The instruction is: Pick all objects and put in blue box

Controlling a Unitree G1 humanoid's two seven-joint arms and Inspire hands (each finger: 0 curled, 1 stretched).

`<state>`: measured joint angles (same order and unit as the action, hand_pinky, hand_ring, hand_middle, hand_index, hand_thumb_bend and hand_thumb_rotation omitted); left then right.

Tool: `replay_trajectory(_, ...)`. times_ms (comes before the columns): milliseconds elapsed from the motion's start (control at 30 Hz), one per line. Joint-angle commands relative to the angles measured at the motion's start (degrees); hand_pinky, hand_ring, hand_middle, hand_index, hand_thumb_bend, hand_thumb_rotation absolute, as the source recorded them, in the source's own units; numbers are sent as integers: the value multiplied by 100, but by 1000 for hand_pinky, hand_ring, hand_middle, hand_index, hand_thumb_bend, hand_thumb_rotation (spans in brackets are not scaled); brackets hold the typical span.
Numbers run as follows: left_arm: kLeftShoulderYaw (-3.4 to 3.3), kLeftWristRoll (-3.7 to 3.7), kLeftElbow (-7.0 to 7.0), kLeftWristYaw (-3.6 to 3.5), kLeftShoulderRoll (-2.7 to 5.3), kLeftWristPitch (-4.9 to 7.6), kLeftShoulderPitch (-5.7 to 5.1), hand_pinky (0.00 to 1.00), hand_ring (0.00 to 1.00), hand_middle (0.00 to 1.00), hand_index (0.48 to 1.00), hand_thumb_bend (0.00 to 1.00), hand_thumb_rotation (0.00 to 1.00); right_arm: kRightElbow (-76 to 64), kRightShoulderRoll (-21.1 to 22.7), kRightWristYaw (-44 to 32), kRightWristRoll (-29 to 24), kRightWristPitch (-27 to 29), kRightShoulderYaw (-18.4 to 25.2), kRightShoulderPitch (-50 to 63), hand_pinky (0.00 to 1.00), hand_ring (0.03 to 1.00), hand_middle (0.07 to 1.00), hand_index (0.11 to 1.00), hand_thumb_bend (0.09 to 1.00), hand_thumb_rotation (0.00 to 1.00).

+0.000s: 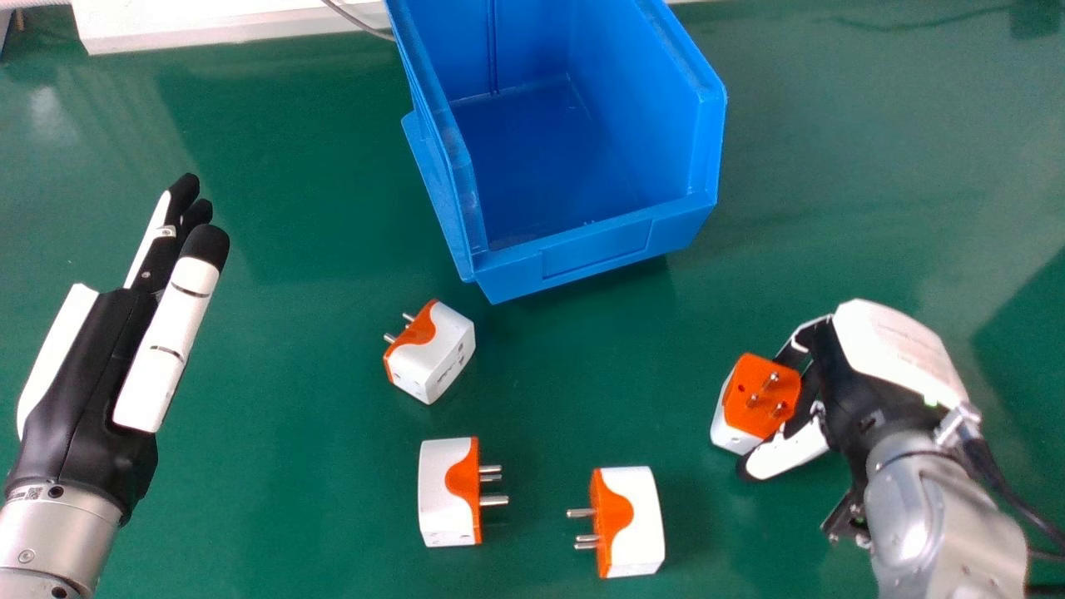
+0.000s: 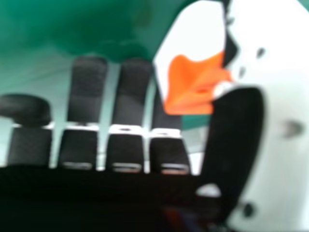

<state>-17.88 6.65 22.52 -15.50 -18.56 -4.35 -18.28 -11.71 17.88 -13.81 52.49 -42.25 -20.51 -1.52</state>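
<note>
My left hand (image 1: 87, 366) is held open at the left, away from the adapters. On the right, my right hand (image 1: 844, 395) is around an orange and white plug adapter (image 1: 743, 416) whose pins point up; its thumb is on the near side. From the right hand view, my right hand (image 2: 128, 96) has mostly straight fingers, with the adapter (image 2: 200, 34) between them and the thumb. Whether it is gripped is unclear. Three more adapters lie on the table: one (image 1: 445, 353) just before the blue box (image 1: 595, 241), another (image 1: 445, 499) nearer, and a third (image 1: 636, 520) right of that.
The green table (image 1: 283, 249) carries everything. The blue box stands at the back middle, its lower front edge facing me. Behind it, a white ledge (image 1: 216, 25) and a grey cable run along the far edge. A black cable (image 1: 1011, 499) hangs beside my right forearm.
</note>
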Motion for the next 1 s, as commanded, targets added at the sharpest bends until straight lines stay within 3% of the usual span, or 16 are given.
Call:
replay_trajectory(0, -68, 20, 166, 4, -56, 42, 2, 1000, 1000, 1000, 1000, 550, 1000, -510, -94, 103, 183, -138, 119, 79, 76, 400, 505, 485, 514, 0)
replay_trajectory(300, -86, 61, 134, -15, -61, 30, 30, 1000, 1000, 1000, 1000, 548, 1000, -1404, -315, 185, 607, -258, 31, 524, 70, 398, 504, 487, 512, 0)
replay_trajectory(667, -94, 41, 113, -23, -57, 2, 74, 1000, 1000, 1000, 1000, 540, 1000, -2294, -475, -49, 861, -69, 84, 787, 63, 367, 470, 506, 507, 0)
replay_trajectory(967, -77, -4, 127, 5, -54, -29, 89, 1000, 1000, 1000, 1000, 531, 1000, -2559, -680, -388, 1086, 179, 72, 265, 53, 368, 465, 502, 506, 0)
